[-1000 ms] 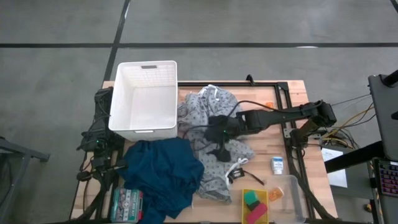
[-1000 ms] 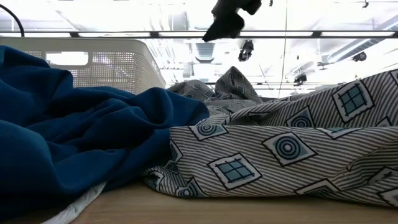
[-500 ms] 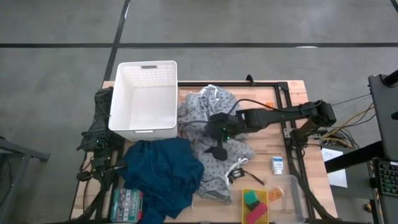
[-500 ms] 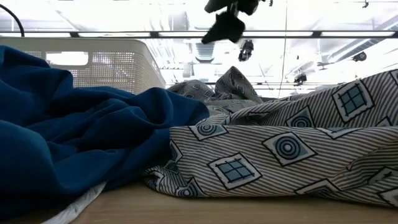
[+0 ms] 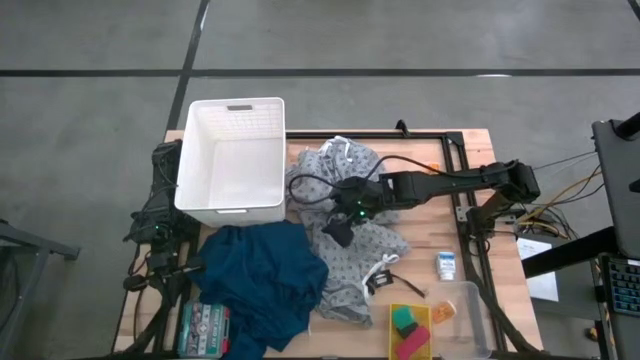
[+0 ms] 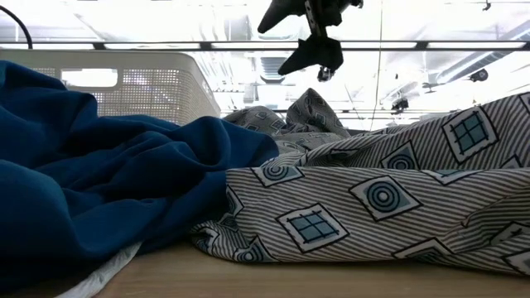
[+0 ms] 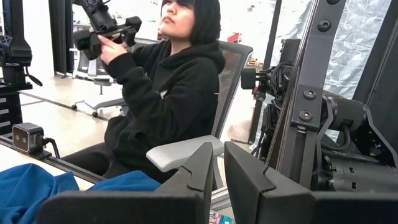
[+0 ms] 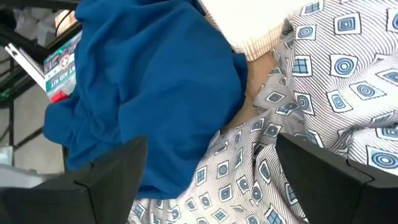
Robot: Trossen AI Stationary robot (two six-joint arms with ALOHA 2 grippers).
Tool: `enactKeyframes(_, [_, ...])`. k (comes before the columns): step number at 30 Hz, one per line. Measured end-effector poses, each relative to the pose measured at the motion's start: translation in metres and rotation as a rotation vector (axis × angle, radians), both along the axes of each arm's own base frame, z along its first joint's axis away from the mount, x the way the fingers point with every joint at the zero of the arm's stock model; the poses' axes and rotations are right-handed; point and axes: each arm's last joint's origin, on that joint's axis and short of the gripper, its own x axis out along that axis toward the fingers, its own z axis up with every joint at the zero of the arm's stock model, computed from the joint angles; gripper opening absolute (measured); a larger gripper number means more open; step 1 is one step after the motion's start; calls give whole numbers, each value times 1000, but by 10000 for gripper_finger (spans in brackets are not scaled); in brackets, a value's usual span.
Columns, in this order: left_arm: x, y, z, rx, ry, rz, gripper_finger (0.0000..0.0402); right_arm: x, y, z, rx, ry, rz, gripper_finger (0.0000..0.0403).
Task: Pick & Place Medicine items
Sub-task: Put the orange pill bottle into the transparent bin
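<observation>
From above, the right claw (image 5: 341,231) hangs spread over the patterned grey cloth (image 5: 350,262) in the middle of the bench (image 5: 505,290), well apart from the small white carton (image 5: 446,265) with blue print near the bench's right edge. The tiny orange pieces (image 5: 442,314) lie in a clear tray by the front edge. The risk I see: descending here, the fingers would snag fabric rather than medicine.

At bench height, the claw's dark fingers (image 6: 308,55) hang high above the grey cloth (image 6: 108,190); no medicine shows.

The left claw (image 7: 216,180), parked at the bench's left edge, is nearly closed and empty; a seated person is beyond.

The right wrist view shows a green-and-white box (image 8: 61,65); its print seems to read "AID KIT".
</observation>
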Motion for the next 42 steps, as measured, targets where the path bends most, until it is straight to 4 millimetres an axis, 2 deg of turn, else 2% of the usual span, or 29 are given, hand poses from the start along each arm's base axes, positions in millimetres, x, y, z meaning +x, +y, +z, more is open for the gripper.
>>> enactKeyframes(8, [0, 0, 0, 0, 0, 0, 47, 1, 0, 1, 95, -4, -83, 358])
enactKeyframes(12, [0, 0, 0, 0, 0, 0, 47, 2, 2, 8, 142, -28, -51, 367])
enactKeyframes(17, [0, 0, 0, 0, 0, 0, 47, -7, -6, 34, 33, -85, -43, 368])
enactKeyframes(23, [0, 0, 0, 0, 0, 0, 47, -23, -19, 41, -165, -38, -69, 368])
enactKeyframes(29, [0, 0, 0, 0, 0, 0, 47, -30, -29, 39, -374, 34, 135, 368])
enactKeyframes(33, [0, 0, 0, 0, 0, 0, 47, -30, -30, 38, -437, 14, 338, 368])
enactKeyframes(35, [0, 0, 0, 0, 0, 0, 47, -30, -33, 39, -446, 4, 372, 368])
enactKeyframes(42, [0, 0, 0, 0, 0, 0, 47, -33, -60, 41, -225, 7, 55, 368])
